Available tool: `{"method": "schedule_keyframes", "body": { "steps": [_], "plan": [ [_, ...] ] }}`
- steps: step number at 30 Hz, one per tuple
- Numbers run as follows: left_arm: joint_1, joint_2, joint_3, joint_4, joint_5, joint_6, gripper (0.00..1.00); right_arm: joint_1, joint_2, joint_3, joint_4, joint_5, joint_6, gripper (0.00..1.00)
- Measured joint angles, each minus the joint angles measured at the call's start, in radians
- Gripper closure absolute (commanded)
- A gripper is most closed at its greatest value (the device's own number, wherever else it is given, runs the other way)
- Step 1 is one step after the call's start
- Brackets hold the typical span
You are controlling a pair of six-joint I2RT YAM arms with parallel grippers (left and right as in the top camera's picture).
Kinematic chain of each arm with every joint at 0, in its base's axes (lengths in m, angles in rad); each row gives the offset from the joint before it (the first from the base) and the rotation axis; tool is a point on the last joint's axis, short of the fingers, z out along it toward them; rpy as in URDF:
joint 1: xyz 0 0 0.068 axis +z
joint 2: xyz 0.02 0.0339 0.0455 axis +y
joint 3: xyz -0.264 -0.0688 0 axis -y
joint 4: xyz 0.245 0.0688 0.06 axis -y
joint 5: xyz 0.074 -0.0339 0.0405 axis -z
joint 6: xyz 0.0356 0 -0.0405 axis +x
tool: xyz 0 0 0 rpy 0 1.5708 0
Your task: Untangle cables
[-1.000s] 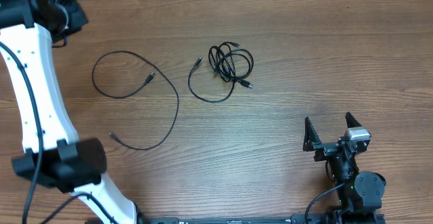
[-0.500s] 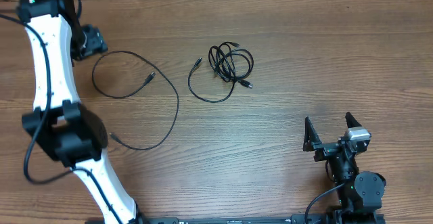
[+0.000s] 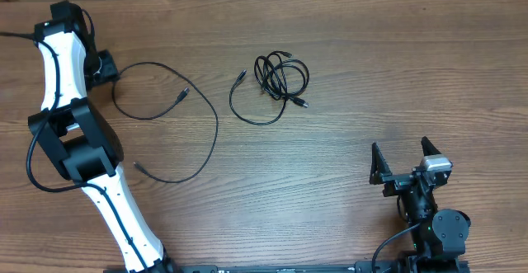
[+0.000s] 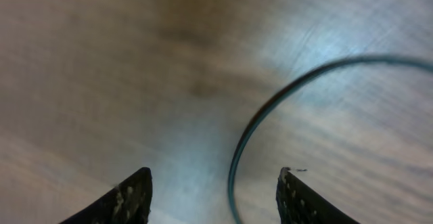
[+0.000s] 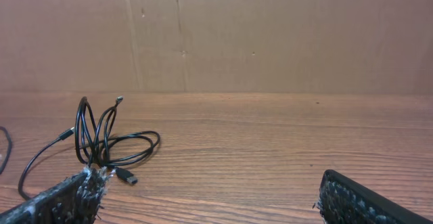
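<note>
Overhead: cables (image 3: 279, 77) near table (image 3: 396, 67) far edge

Wooden table (image 3: 371, 75) (loose black cables (image 3: 280, 77) atop)

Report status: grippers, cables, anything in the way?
Left gripper open over the loose cable, no grip. Right gripper open, empty. Cable bundle tangled, untouched. Nothing in the way.

The bundle (image 3: 282, 77) lies on the table (image 3: 371, 42), toward its far edge. Left of the bundle sprawls a loose cable (image 3: 216, 123) — one end curls back toward the bundle, the other trails nearer the robot. Further left of the bundle, the left gripper (image 3: 105, 65) is at the outer edge of that cable's loop. The right gripper (image 3: 404, 159) is right of the bundle and nearer the robot — well apart.
</note>
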Motion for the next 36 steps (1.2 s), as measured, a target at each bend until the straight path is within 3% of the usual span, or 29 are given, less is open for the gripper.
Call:
{"method": "schedule_keyframes", "body": {
  "steps": [7,10,13,18,20,28,36],
  "plan": [
    [0.000,0.031,-0.002,0.113,0.144,0.124,0.43,0.000,0.000,0.000,0.000,0.000,0.000,0.00],
    [0.000,0.052,-0.012,0.130,0.172,0.160,0.42,0.000,0.000,0.000,0.000,0.000,0.000,0.00],
    [0.000,0.076,-0.017,0.133,0.172,0.179,0.46,0.000,0.000,0.000,0.000,0.000,0.000,0.00],
    [0.000,0.080,-0.016,0.122,0.142,0.197,0.74,0.000,0.000,0.000,0.000,0.000,0.000,0.00],
    [0.000,0.085,-0.009,0.110,0.120,0.201,0.96,0.000,0.000,0.000,0.000,0.000,0.000,0.00],
    [-0.008,0.095,0.015,0.043,0.050,0.207,0.96,0.000,0.000,0.000,0.000,0.000,0.000,0.00],
    [-0.005,0.111,0.154,-0.069,0.087,0.113,0.96,0.000,0.000,0.000,0.000,0.000,0.000,0.00]
  ]
}}
